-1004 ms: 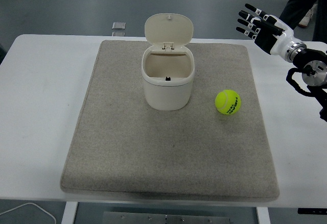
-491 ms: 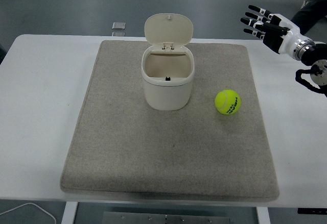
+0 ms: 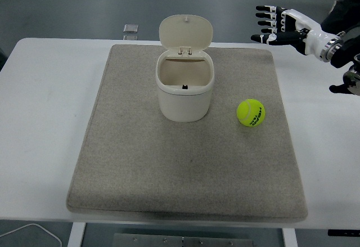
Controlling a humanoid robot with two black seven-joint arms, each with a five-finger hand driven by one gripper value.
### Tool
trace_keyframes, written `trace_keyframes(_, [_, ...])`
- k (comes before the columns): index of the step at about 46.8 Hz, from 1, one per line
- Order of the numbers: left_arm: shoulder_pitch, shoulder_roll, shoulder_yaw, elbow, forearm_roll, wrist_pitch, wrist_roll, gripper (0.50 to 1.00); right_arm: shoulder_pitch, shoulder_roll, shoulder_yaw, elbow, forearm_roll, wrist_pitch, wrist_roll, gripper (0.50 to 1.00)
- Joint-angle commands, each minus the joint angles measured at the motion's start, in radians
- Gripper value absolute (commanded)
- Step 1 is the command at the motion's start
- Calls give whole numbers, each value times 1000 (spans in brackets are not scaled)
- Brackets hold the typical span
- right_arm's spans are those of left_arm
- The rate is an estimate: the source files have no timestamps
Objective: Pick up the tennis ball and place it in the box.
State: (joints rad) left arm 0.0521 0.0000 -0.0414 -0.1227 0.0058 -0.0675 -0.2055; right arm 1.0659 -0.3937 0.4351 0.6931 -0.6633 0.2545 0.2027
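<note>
- The tennis ball (image 3: 251, 112) sits on the grey mat (image 3: 135, 168), right of the box (image 3: 185, 94) and a little nearer than it, apart from the box with bare mat between them.
- The ball is yellow-green, with dark print on the side facing the near edge.
- The box is a small cream tub with rounded corners, standing upright towards the far middle of the mat.
- Its hinged lid (image 3: 186, 31) is flipped up and stands behind the opening, so the inside is open to view and looks bare apart from a small dark catch at the near rim.
- The right hand (image 3: 283, 25) hangs in the air at the far right, above the mat's far right corner, well apart from both ball and box.
- Its fingers (image 3: 264, 16) are spread out, pointing left, and hold nothing.
- The mat covers most of the white surface (image 3: 45, 106).
- A small flat square object (image 3: 130, 28) lies beyond the surface's far edge, left of the lid.
- A white cable (image 3: 34, 233) curls below the near left corner.
</note>
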Motion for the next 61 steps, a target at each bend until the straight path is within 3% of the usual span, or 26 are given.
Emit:
trace_keyframes(1, [0,0,0,0,0,0,0,992,2,-25,-38,36,-71,0,30,928])
trace_keyframes(14, [0,0,0,0,0,0,0,992,60,-142,-251,146,-262,0,187,928])
trace_keyframes(19, [0,0,0,0,0,0,0,992,77,-191,-302,218,-323,0,219,928])
trace_keyframes(36, [0,0,0,0,-1,0,0,992,72,-238,-325,352,-532,-3,231,928])
trace_keyframes(61, [0,0,0,0,-1,0,0,992,35,-225,-366,361,-622,-23,230,928])
